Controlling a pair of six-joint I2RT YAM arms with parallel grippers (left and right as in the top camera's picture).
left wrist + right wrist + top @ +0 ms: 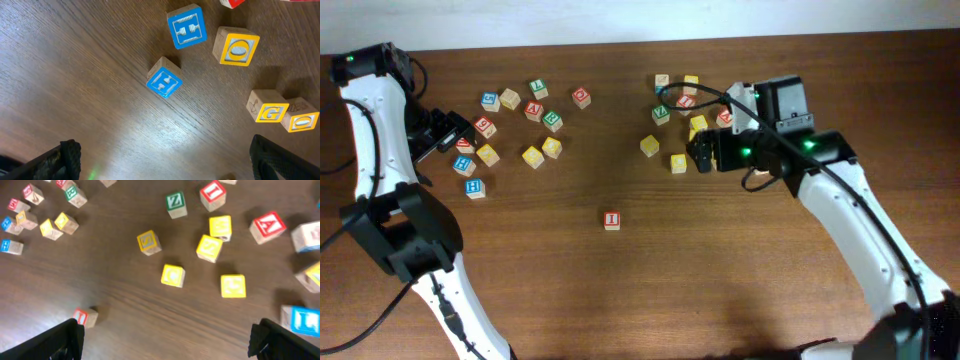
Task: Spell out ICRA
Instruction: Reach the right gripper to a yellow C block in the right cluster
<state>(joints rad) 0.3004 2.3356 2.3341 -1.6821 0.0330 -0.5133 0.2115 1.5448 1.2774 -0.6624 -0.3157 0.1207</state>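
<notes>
**Red I block alone on the table, both claws wide and empty**

The red I block (611,219) lies by itself on the wooden table (740,290), well apart from the right claw (167,336). In the right wrist view it shows just past the dark finger (60,340) at the picture's lower left. That claw stands wide, with nothing between its fingers.

Straight ahead of its gap lies the nearest yellow block (173,275), and a second yellow block (233,285) is beside it, toward the other finger. Both letters are too blurred to read. Further ahead on that side sits the red A block (270,226). Farthest ahead are a green Z block (176,204) and another red I-lettered block (213,193). A blue block (302,319) lies just beside the finger at the lower right.

The left claw (165,159) is also spread wide and holds nothing. Ahead of its gap sits a tilted blue block (164,80), with a larger-looking blue block (187,26) beyond it. Off toward the finger at the picture's right lie a yellow G block (267,107) and a yellow neighbour (300,120) close against it. A green block (552,121) in the group near this claw carries a letter too small to read with certainty.
</notes>
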